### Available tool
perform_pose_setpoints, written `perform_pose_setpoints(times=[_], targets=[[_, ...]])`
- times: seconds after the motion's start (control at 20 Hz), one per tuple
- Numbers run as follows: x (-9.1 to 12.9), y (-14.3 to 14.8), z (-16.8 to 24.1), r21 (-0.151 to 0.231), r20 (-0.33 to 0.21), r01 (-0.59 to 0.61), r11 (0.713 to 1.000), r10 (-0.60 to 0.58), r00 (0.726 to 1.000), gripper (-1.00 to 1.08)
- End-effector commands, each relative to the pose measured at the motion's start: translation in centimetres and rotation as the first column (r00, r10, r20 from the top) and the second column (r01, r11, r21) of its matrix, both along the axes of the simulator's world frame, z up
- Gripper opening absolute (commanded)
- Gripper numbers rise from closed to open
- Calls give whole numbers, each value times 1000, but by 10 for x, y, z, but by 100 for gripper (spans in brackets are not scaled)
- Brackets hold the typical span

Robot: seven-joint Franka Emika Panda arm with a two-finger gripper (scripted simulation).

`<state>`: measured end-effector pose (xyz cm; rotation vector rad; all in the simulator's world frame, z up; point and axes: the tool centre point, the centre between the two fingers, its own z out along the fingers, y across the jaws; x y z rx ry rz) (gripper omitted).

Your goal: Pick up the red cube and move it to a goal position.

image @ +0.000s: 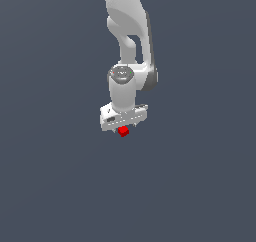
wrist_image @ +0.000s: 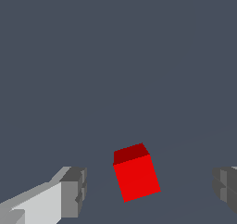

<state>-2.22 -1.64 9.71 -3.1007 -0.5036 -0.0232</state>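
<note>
Red is the one strong colour here: the red cube (image: 123,131) shows in the exterior view as a tiny block poking out just under the white gripper (image: 123,128), most of it in plain view. From that view the fingertips show only faintly, as small tips below the wide white palm, and whether the cube rests on the floor or hangs above it cannot be told, as the flat grey ground gives no shadow or edge to judge by. The arm (image: 129,41) runs up and is cut off at the picture's upper border.

The wrist view is plainer. There the red cube (wrist_image: 135,173) lies between the two fingers, turned a little askew to them, its darker face and brighter face both showing. One finger with its grey pad (wrist_image: 74,193) is on one side, and the other grey pad (wrist_image: 225,188) is cut off by the frame edge on the other. Bare grey floor shows on both sides of the cube, so the jaws stand wide apart and touch nothing; the gripper (wrist_image: 149,190) holds nothing.

No container of any kind appears in either view.
</note>
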Motion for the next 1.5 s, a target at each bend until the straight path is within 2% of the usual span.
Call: perform_pose_setpoints(times=[0.0, 0.45, 0.85, 0.9, 1.45], targets=[[-7, -1, -18, 0, -3, -70, 998, 70, 998, 100], [-24, -5, -63, 0, -11, -241, 970, 241, 970, 100], [-28, -8, -77, -2, -14, -290, 957, 290, 957, 100], [-28, -8, -77, -2, -14, -290, 957, 290, 957, -100], [-27, -8, -77, -2, -14, -290, 957, 289, 957, -100]])
